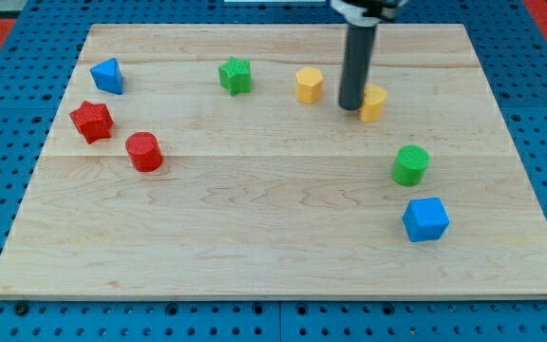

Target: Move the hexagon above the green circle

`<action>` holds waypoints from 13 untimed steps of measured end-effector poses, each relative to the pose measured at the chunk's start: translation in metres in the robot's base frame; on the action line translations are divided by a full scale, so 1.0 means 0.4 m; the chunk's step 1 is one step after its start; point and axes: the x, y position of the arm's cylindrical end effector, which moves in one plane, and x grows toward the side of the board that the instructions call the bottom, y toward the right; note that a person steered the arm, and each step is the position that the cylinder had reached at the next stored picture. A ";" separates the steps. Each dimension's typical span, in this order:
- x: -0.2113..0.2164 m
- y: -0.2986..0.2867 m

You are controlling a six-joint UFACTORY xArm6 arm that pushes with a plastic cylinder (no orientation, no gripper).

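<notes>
Claw: none on me; only my tip, touching the left side of a yellow block.
Hexagon: yellow hexagon, left of my tip.
Green circle: nearer, right.
Why: probably lining up a rightward push.

Two yellow blocks, green circle, blue cube, red cylinder.

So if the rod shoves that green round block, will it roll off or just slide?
Probably slide: the green cylinder stands on its flat end, so it shouldn't roll. It looks squat, so tipping seems unlikely. An off-centre push from my tip might spin it aside, since its wall is curved.
</notes>
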 end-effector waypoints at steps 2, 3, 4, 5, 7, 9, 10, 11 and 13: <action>-0.056 0.061; -0.163 0.037; -0.194 -0.095; -0.136 -0.159; -0.121 -0.181; 0.038 -0.193; 0.042 -0.208; 0.126 -0.269; 0.189 -0.088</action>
